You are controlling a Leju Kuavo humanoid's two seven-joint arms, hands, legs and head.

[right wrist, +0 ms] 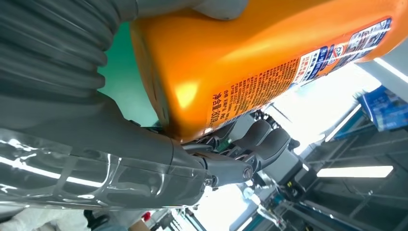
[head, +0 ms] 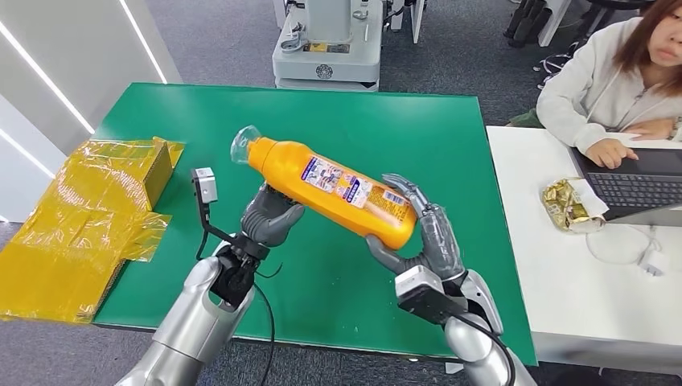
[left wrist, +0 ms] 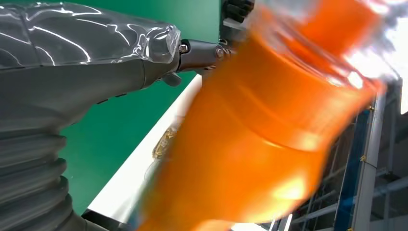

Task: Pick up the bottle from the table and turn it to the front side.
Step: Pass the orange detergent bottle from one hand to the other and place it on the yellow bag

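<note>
Right hand (head: 426,237) cups the base of the glossy orange plastic bottle (head: 334,190), fingers curled behind it; left hand (head: 269,215) grips under its neck; bottle tilted, clear cap up-left, above the green bench (head: 418,129) near its front edge.

Bottle (head: 330,189): orange body, clear cap, white-and-blue label with red accents and a barcode. Table (head: 450,137): solid green top. Left hand (head: 269,215) and right hand (head: 425,233): grey. Arms: silver. Wrapped box (head: 121,173): translucent yellow film. Side table (head: 563,273): white. Snack packet (head: 569,204): gold. Laptop (head: 635,181): black keys. Floor: grey carpet.
</note>
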